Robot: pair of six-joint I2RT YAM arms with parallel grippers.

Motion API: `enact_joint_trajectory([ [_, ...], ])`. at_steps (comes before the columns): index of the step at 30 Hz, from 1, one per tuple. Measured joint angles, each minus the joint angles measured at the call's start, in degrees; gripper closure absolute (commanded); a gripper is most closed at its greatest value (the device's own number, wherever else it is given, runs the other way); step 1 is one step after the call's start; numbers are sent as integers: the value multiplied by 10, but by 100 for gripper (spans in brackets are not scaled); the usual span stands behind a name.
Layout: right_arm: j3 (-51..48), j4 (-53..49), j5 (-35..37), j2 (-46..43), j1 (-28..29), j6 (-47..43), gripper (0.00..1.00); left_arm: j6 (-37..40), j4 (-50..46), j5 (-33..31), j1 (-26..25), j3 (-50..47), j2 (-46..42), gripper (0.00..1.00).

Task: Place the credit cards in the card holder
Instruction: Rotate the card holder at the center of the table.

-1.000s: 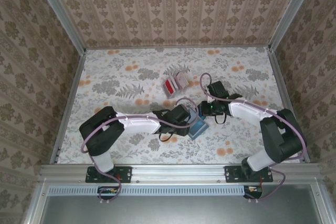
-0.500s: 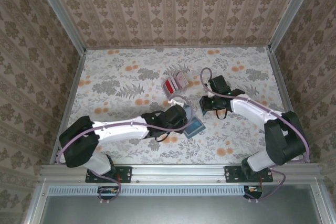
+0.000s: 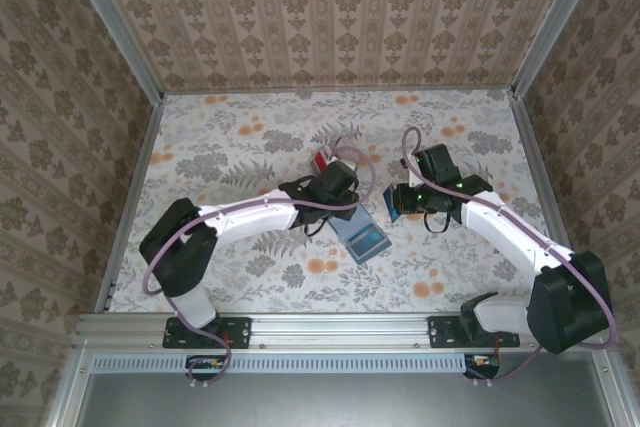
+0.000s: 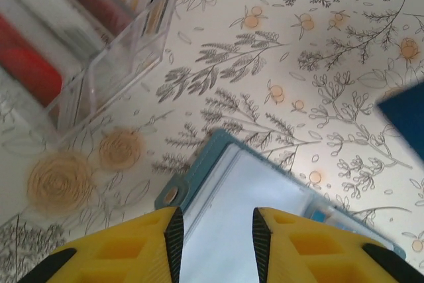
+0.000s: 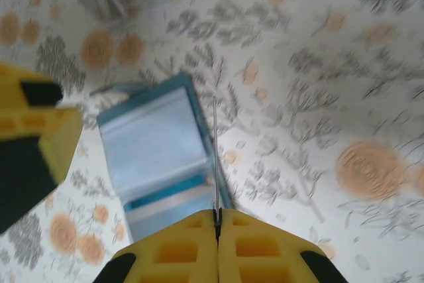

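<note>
The card holder lies open on the flowered table, teal-edged with a blue-grey inside. My left gripper hovers over its far end, and in the left wrist view its yellow jaws stand apart, open, with only the holder's inner face showing below them. To the right of the holder my right gripper is shut on one thin credit card, seen edge-on there and dark blue from above. More credit cards, red, stand in a clear box.
The clear plastic box of cards sits just behind the left wrist, close to the holder. Metal rails and patterned walls bound the table on three sides.
The left arm has swung back toward the clear box. The holder still lies spread open. The right gripper has risen with its card.
</note>
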Motion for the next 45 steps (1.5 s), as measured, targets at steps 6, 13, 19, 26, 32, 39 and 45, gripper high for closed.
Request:
enact_joint_trajectory([
  [6,-39,-19,-21,0,3,9,94,37,-50,12,20,67,78,64],
  [13,-39,-26,-30,0,5,10,94,63,-84,45,43,69,88,63],
  [19,-39,-35,-45,2,23,11,94,71,-91,66,43,71,89,70],
  [26,-38,-61,-97,-18,46,17,93,74,-91,83,51,73,106,98],
  [32,-37,-57,-127,-8,113,32,93,65,-80,85,70,56,100,100],
  [39,-34,-23,-130,58,185,57,93,20,-76,76,82,-33,39,100],
  [45,-27,-14,-81,99,203,64,95,-29,-63,78,83,-108,-1,100],
])
